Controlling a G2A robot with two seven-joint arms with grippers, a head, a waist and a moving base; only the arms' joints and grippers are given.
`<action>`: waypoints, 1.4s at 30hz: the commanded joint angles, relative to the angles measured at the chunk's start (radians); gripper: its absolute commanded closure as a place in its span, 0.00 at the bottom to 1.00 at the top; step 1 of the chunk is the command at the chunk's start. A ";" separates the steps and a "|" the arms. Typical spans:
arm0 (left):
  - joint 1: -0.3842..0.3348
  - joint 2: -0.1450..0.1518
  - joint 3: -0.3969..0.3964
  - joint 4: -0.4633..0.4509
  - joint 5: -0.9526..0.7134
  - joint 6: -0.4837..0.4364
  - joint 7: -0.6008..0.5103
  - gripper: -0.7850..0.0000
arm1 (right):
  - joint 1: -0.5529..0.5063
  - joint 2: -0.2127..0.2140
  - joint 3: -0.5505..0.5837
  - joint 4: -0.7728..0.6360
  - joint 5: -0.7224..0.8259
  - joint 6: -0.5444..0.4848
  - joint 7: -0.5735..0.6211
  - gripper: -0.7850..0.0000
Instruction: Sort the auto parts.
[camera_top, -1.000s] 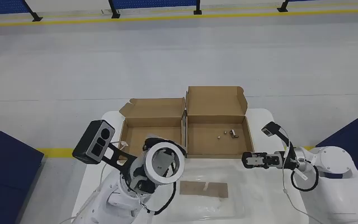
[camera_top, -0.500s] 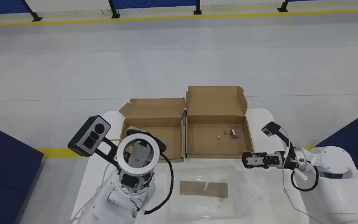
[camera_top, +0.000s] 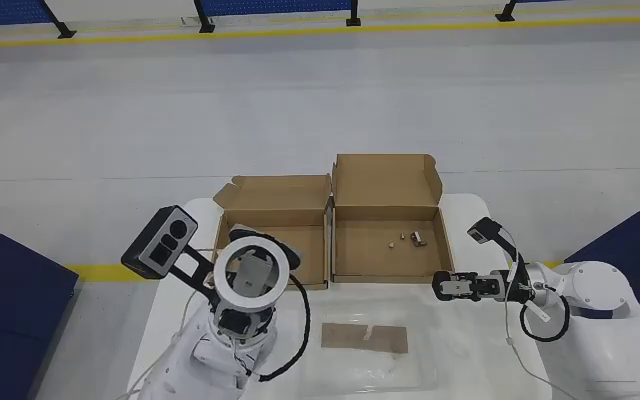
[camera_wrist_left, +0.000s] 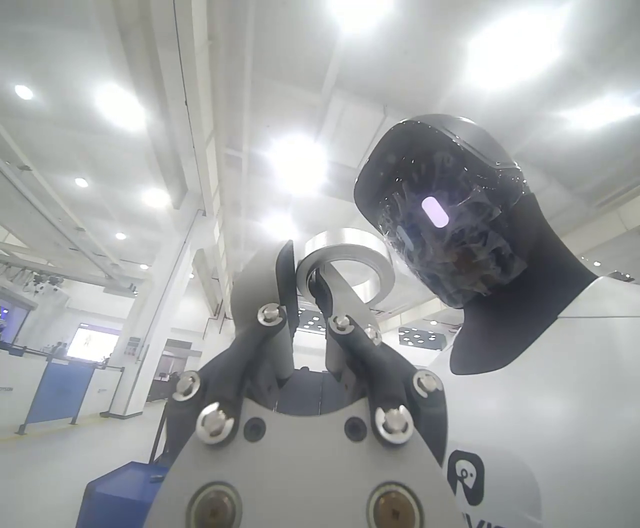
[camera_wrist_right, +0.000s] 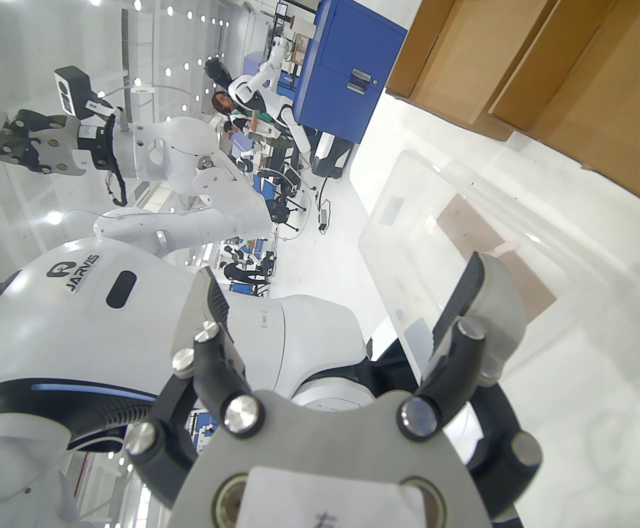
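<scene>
A large silver metal ring (camera_top: 219, 279) is held up high above the table's left side, facing the top camera. My left gripper (camera_wrist_left: 306, 286) is shut on the ring (camera_wrist_left: 350, 250), one finger inside its rim and one outside. Two open cardboard boxes stand at the back: the left box (camera_top: 300, 245) looks bare inside, while the right box (camera_top: 365, 250) holds a few small metal parts (camera_top: 405, 238). My right gripper (camera_top: 443, 287) hovers open and empty just off the right box's front right corner, its fingers (camera_wrist_right: 212, 295) wide apart.
A clear plastic tray (camera_top: 425, 372) lies at the table's front middle with a flat brown cardboard piece (camera_top: 365, 338) in it; the same tray (camera_wrist_right: 400, 210) shows in the right wrist view. The table's edges are close on both sides.
My left arm carried the ring leftward, from in front of the seam between the boxes to before the left box, then nudged back right. The right arm has kept still.
</scene>
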 joint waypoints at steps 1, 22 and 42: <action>0.007 -0.001 -0.010 -0.004 0.015 0.029 -0.025 1.00 | 0.000 0.000 0.000 0.000 0.000 0.000 0.000 0.00; 0.038 -0.012 -0.025 -0.022 0.012 0.069 -0.086 1.00 | 0.000 0.000 0.000 0.000 0.000 0.000 0.000 0.00; 0.139 0.028 -0.227 0.185 -0.031 0.126 -0.443 1.00 | 0.000 0.000 0.000 0.000 0.000 0.000 0.000 0.00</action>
